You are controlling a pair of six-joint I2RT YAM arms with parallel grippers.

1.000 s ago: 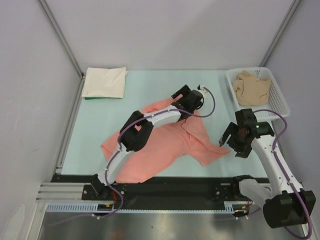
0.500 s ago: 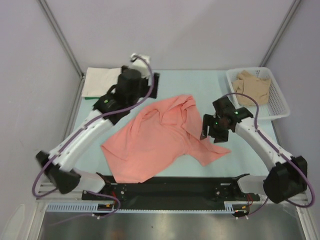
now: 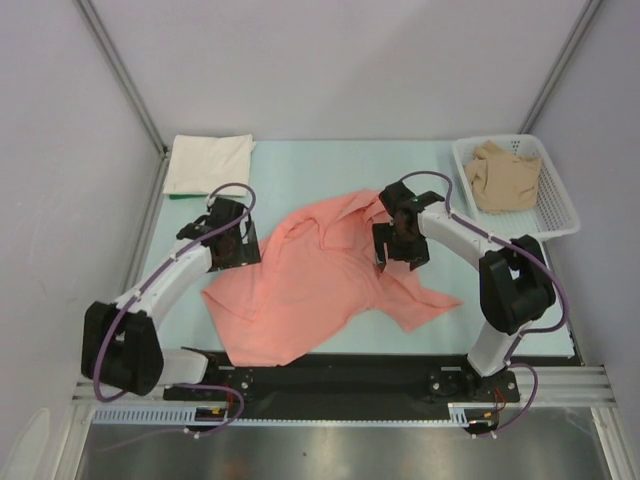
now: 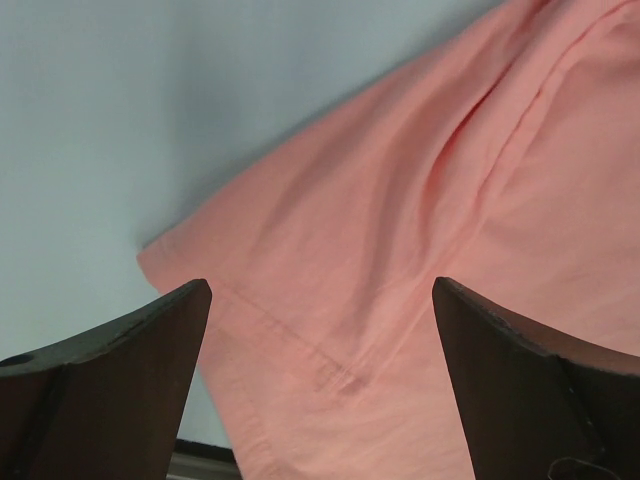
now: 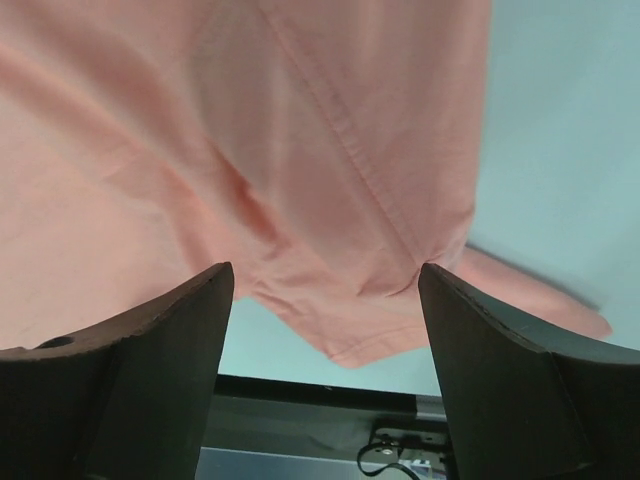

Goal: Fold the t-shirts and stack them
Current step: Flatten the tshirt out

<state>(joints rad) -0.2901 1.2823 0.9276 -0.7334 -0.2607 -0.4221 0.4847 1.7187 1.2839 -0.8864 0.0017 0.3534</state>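
**Currently: both end effectors open, low over the salmon-pink t-shirt**

Left arm [image 3: 165,280]: elbow swung far out to the left near the front edge. Forearm runs up and to the right, wrist pitched down. The left end effector [image 3: 233,243] sits at the left edge of the salmon-pink t-shirt [image 3: 310,290]. The left wrist view shows the jaws spread wide, with the dark fingers [image 4: 120,370] straddling a hemmed corner of the cloth. Bare surface [image 3: 330,170] lies to the left of that corner. Can't tell if the tips touch the fabric.

Right arm [image 3: 460,232]: elbow out to the right, forearm reaching up and left across the surface, wrist also pointed down. The right end effector [image 3: 400,240] is over the bunched upper-right part of the same shirt. The right wrist view shows it wide open too, nothing between the fingers. Below it is pink cloth with a seam and a hemmed edge, pale surface to the right and the black front rail [image 5: 300,400] at the bottom.

Shirt lies spread and crumpled mid-surface, unfolded, one flap trailing to the lower right.

Cream-white t-shirt [image 3: 208,165]: folded flat, far-left corner, well apart from both arms.

Tan-beige t-shirt [image 3: 503,175]: crumpled inside the white mesh basket [image 3: 560,215] at far right.
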